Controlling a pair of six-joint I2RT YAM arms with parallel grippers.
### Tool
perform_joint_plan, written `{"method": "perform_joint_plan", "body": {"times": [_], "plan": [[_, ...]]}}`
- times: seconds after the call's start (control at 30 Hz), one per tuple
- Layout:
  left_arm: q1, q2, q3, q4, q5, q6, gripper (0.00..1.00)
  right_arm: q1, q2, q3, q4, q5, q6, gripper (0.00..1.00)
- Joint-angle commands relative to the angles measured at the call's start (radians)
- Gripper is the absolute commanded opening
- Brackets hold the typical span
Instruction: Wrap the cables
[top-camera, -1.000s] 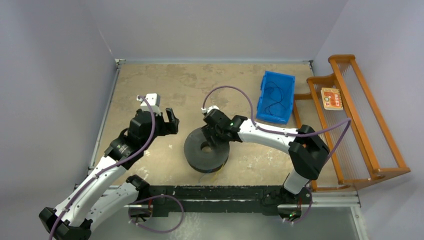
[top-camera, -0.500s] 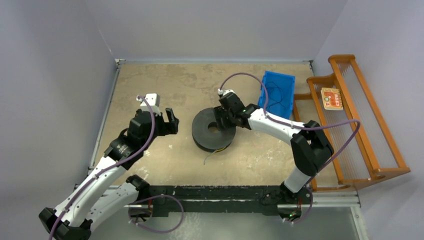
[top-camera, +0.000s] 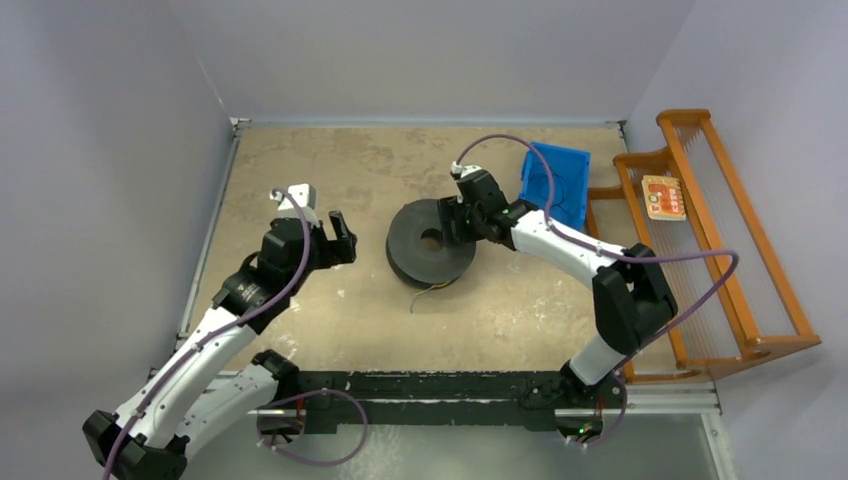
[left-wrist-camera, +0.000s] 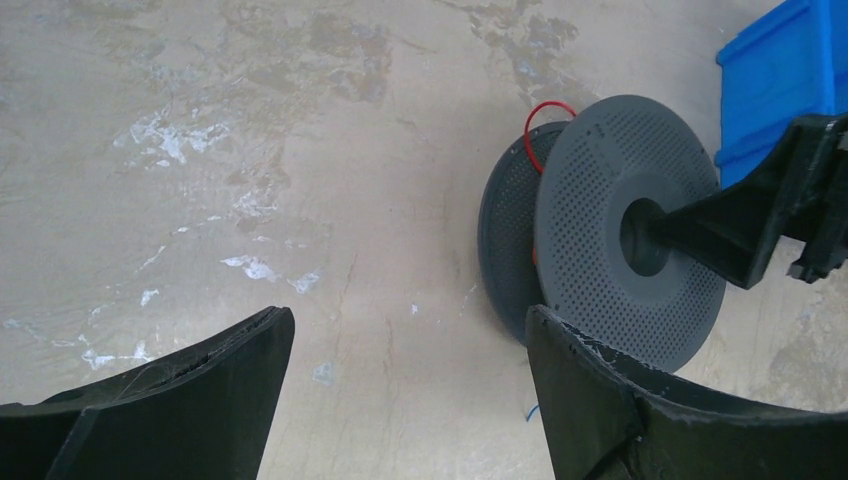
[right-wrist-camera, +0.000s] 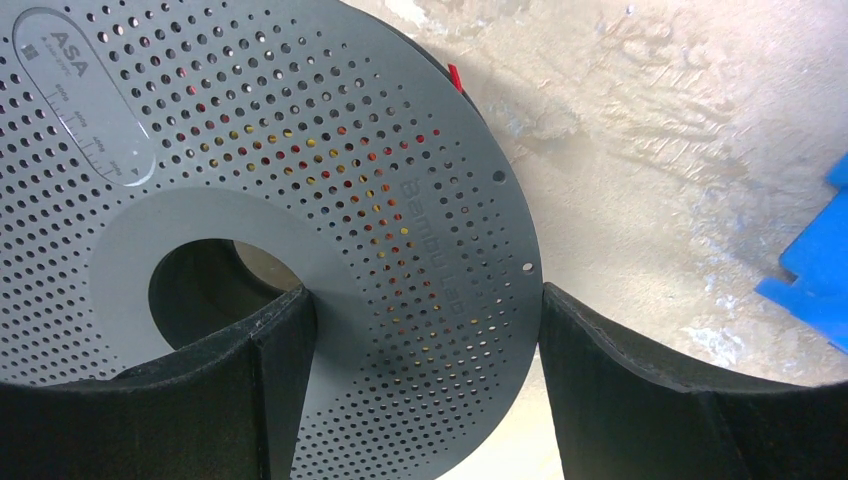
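A black round two-flanged spool (top-camera: 430, 243) lies on the table; it also shows in the left wrist view (left-wrist-camera: 625, 235) and the right wrist view (right-wrist-camera: 300, 180). Thin cables are wound on it: a red loop (left-wrist-camera: 548, 108) sticks out at its far edge, and red and yellow strands (right-wrist-camera: 400, 215) show through the flange holes. Thin loose ends (top-camera: 425, 295) trail out on its near side. My right gripper (top-camera: 455, 218) (right-wrist-camera: 425, 300) grips the top flange, one finger in the hub hole, one at the rim. My left gripper (top-camera: 338, 238) (left-wrist-camera: 410, 320) is open and empty, left of the spool.
A blue bin (top-camera: 558, 190) sits right of the spool, partly behind my right arm; it also shows in the left wrist view (left-wrist-camera: 780, 70). A wooden rack (top-camera: 700, 240) stands along the right edge. Grey walls close the left and far sides.
My right gripper has dragged the spool away from me and to the right, toward the blue bin. My left arm has shifted slightly and stays open.
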Motion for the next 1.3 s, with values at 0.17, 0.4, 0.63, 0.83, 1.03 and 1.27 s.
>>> {"method": "perform_joint_plan", "body": {"times": [0.17,0.4,0.63,0.83,1.03,1.27], "plan": [[0.058,0.059,-0.027,0.129,0.115,-0.083,0.85,-0.047,-0.125,-0.013,0.113,-0.122,0.001,0.44],[0.058,0.118,-0.105,0.276,0.233,-0.171,0.83,-0.061,-0.168,-0.031,0.125,-0.189,0.013,0.44],[0.058,0.182,-0.143,0.402,0.302,-0.217,0.82,-0.073,-0.242,-0.081,0.148,-0.256,0.025,0.44],[0.071,0.187,-0.201,0.515,0.409,-0.265,0.79,-0.079,-0.311,-0.141,0.173,-0.299,0.022,0.44],[0.090,0.179,-0.247,0.651,0.575,-0.365,0.76,-0.086,-0.384,-0.228,0.206,-0.333,0.009,0.44],[0.090,0.168,-0.276,0.749,0.724,-0.432,0.66,-0.092,-0.455,-0.285,0.235,-0.374,0.002,0.43]]}}
